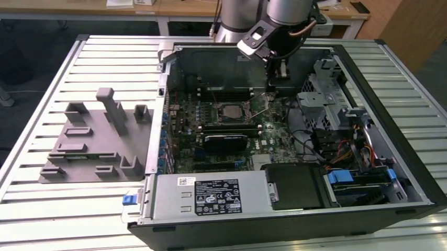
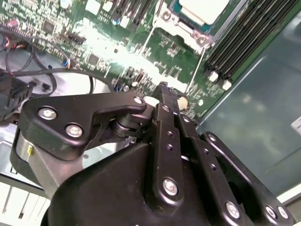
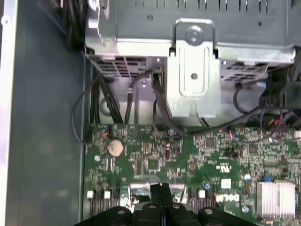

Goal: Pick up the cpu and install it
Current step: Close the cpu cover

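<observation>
Fingers [image 3: 156,194] pressed together, nothing btwn them, over motherboard [image 3: 155,162] near its edge. Cpu [image 2: 202,8] lies flat in socket [image 1: 229,111], apart from fingertips, toward the exterior view's left of them.

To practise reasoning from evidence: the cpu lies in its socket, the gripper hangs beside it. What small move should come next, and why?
Probably ease the gripper toward the socket. It is shut and empty over bare motherboard, while the cpu already sits in the socket, so whatever remains, perhaps latching, lies there.
</observation>
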Robot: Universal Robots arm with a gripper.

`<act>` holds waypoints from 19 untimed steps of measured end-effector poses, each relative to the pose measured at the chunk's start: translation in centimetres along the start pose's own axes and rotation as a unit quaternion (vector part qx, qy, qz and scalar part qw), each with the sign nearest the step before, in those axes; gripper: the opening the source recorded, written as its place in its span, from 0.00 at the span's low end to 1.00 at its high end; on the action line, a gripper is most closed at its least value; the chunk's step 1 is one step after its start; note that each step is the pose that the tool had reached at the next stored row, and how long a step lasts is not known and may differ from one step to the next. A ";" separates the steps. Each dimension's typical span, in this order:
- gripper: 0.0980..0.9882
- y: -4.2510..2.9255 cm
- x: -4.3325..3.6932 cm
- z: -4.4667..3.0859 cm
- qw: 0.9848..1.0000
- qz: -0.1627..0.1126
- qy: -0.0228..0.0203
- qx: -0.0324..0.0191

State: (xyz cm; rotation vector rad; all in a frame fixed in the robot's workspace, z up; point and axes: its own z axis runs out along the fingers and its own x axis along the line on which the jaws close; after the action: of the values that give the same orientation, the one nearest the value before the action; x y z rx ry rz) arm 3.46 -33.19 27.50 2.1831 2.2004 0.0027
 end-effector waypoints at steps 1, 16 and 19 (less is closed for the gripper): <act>0.01 0.20 0.01 0.01 1.000 0.000 0.000 0.000; 0.01 1.20 0.07 0.80 1.000 0.000 0.000 0.000; 0.01 1.22 0.08 1.10 1.000 0.000 -0.001 0.000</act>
State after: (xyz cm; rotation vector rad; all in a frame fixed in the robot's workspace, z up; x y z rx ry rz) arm 4.72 -33.14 26.44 2.1825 2.2001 0.0011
